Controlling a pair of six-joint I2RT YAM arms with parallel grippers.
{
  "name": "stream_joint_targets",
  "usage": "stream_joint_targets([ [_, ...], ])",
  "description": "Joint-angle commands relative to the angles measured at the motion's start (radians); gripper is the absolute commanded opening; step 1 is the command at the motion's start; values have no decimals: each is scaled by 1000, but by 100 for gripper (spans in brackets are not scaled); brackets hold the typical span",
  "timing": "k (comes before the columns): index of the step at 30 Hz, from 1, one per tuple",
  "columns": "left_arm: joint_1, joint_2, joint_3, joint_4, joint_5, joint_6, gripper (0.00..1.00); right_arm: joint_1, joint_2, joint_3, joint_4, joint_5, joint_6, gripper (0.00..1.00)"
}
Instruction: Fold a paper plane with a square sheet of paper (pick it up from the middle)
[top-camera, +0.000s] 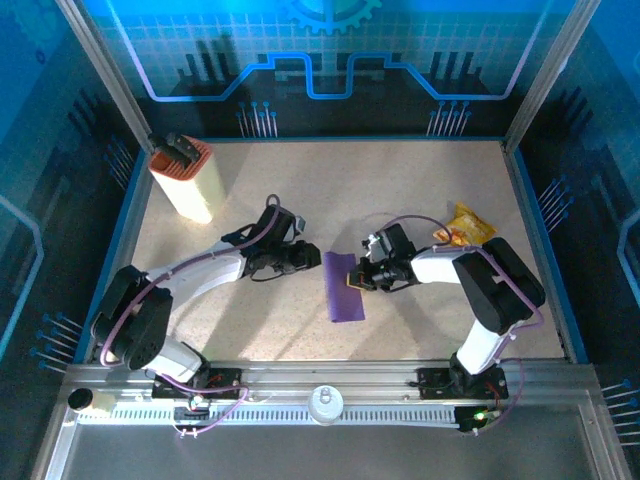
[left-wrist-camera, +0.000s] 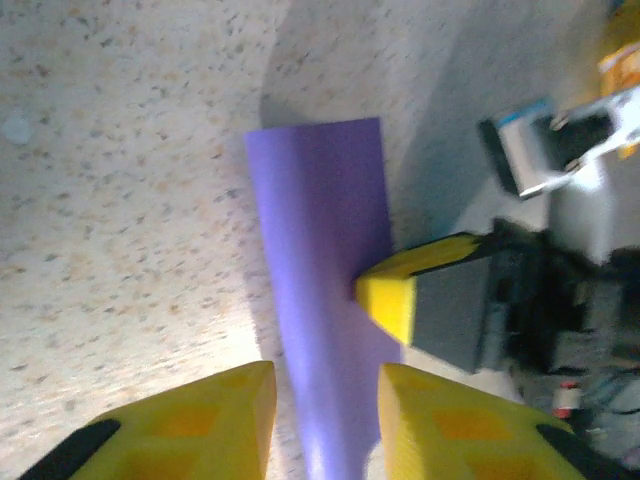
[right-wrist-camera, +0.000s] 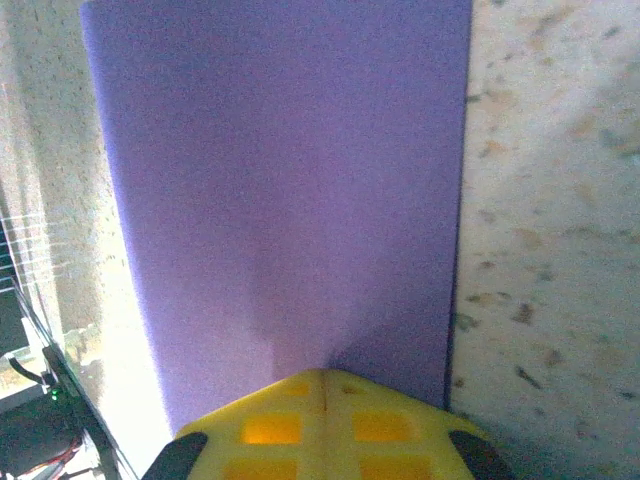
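Top external: purple paper sheet (top-camera: 343, 287), narrow strip, lies folded over mid-table (top-camera: 400, 190), twd near edge. My right claw (top-camera: 356, 281) is closed, tip pressing sheet's right edge. My left claw (top-camera: 303, 257) is part-open at its left side. Cream-orange box (top-camera: 185, 180) stands in far-left corner, snack packet (top-camera: 467, 225) by right edge.

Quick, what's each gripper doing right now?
Left gripper: open, fingers apart just left of the paper.
Right gripper: closed, tip resting on the paper.
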Motion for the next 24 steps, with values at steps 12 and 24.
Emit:
stream_joint_targets([
  [12,-44,211,54,228,332,-85,0,-23,42,-31,-183,113,-52,5],
  [24,-66,308,117,149,315,-21,0,-23,37,-33,-186,121,-44,5],
])
